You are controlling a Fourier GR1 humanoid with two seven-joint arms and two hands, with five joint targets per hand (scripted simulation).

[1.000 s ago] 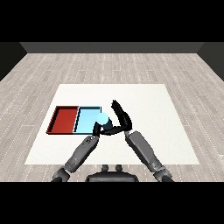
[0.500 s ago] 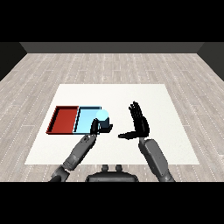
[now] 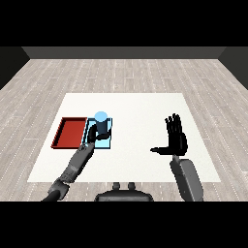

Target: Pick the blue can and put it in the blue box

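The blue can [image 3: 101, 122] stands upright over the light blue tray [image 3: 109, 131], whether resting in it or held just above I cannot tell. My left hand [image 3: 94, 136] is curled round the can's lower part, coming in from the lower left. My right hand [image 3: 175, 138] is far to the right over the white table, fingers straight up and thumb out to the left, holding nothing.
A red tray [image 3: 70, 133] lies directly left of the blue tray, touching it. The white table [image 3: 140, 111] extends around both trays, with wooden floor beyond its edges.
My left hand has carried the can left, over the blue tray. My right hand has let go of the can, opened and swung away to the right.
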